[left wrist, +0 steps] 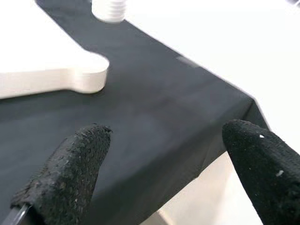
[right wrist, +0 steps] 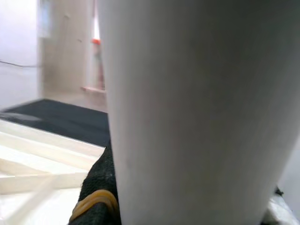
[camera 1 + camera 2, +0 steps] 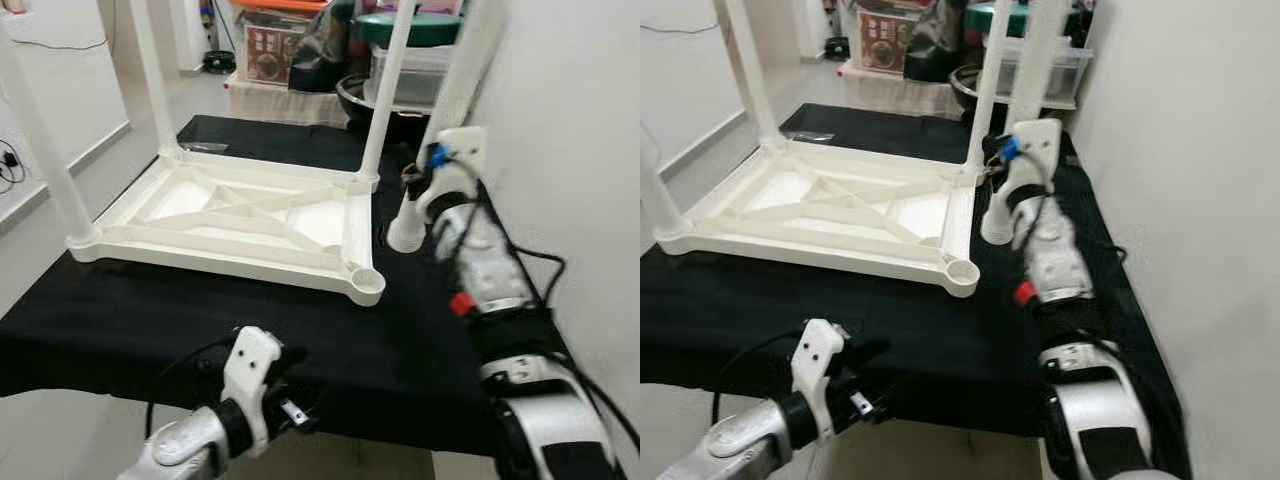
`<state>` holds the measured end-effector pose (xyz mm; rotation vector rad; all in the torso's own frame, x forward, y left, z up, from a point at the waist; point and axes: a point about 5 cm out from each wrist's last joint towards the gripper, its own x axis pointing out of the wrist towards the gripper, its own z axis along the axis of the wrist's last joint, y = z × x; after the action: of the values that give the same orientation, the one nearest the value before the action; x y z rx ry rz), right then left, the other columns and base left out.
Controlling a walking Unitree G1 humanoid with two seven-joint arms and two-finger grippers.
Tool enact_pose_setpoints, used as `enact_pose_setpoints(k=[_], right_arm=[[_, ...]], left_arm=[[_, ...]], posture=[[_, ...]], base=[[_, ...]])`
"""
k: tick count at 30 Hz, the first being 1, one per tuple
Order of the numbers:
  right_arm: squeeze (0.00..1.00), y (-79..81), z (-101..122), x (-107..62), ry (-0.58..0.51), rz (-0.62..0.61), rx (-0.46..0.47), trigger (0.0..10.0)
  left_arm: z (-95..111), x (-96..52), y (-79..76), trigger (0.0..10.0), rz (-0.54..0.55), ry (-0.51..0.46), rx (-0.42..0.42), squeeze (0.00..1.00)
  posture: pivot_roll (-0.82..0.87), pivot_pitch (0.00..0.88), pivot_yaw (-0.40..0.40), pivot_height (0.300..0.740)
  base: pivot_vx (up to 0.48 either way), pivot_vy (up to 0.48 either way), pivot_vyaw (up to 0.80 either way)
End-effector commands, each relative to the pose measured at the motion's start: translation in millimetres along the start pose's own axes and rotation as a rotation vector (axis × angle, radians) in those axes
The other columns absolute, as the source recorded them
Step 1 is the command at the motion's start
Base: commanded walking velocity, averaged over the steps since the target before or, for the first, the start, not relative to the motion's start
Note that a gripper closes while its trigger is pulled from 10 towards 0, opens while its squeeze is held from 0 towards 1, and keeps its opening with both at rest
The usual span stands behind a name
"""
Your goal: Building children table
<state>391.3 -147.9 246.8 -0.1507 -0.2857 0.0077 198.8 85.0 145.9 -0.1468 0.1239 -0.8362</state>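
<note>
The right gripper is clamped on a loose white table leg. One black finger presses its side in the right wrist view, where the leg's pale surface is so close that it blocks most else; the second finger is hidden behind it. The leg hangs tilted, its threaded foot in the air above the black cloth just beside the upturned table top's near right corner, and its upper end is cut off by the frame.

The white table top lies underside up on the cloth, ribs showing. Its near right corner socket is open, with no leg in it. Three legs already rise from the other corners, each cut off above.

The left gripper hovers over the cloth's near edge, in front of that open corner, its two fingers spread wide with nothing between them.

Behind the table top, storage boxes and a dark bowl crowd the floor; their details are hard to make out. A white wall runs along the right of the cloth.
</note>
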Motion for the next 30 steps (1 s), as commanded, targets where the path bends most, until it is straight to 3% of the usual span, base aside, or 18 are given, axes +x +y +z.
enact_pose_setpoints(k=[1, 6, 10, 11, 17, 23, 30], right_arm=[[0.0, 4.7, -1, 3.4, -0.025, -0.049, -0.046, 0.0], [0.0, 12.0, -4, 8.8, -0.019, -0.085, -0.056, 0.0], [0.0, 18.4, -2, 12.7, -0.047, -0.129, -0.113, 0.0], [0.0, 22.5, -2, 13.2, -0.065, -0.136, -0.17, 0.0], [0.0, 23.8, -8, 12.3, -0.049, -0.138, -0.207, 0.0], [0.0, 30.5, -16, 8.1, -0.032, -0.084, -0.167, 0.0], [0.0, 39.0, -17, 2.5, 0.002, -0.004, -0.001, 0.0]], left_arm=[[4, -1.2, -5.5, 10.0, 0.009, -0.003, 0.002, 0.0], [9, -1.5, -14.2, 10.0, 0.007, -0.02, 0.005, 0.0], [13, -1.5, -20.2, 10.0, 0.013, -0.034, 0.0, 0.0], [15, -2.3, -22.4, 10.0, 0.021, -0.04, -0.003, 0.0], [16, -2.9, -23.3, 10.0, 0.038, -0.046, -0.008, 0.0], [17, -2.5, -19.7, 10.0, 0.066, -0.046, 0.003, 0.0], [20, 0.4, -10.0, 10.0, 0.093, -0.057, 0.017, 0.0]], posture=[[0.12, 0.101, -0.098, 0.74], [0.13, 0.151, -0.105, 0.74], [0.12, 0.187, -0.118, 0.74], [0.12, 0.204, -0.119, 0.74], [0.12, 0.218, -0.129, 0.74], [0.1, 0.213, -0.13, 0.74], [0.09, 0.158, -0.13, 0.74]], base=[[0.0, 0.0, 0.0], [0.0, 0.0, 0.0], [0.0, 0.0, 0.0], [0.0, 0.0, 0.0], [0.0, 0.0, 0.0], [0.0, 0.0, 0.0], [0.0, 0.0, 0.0]])
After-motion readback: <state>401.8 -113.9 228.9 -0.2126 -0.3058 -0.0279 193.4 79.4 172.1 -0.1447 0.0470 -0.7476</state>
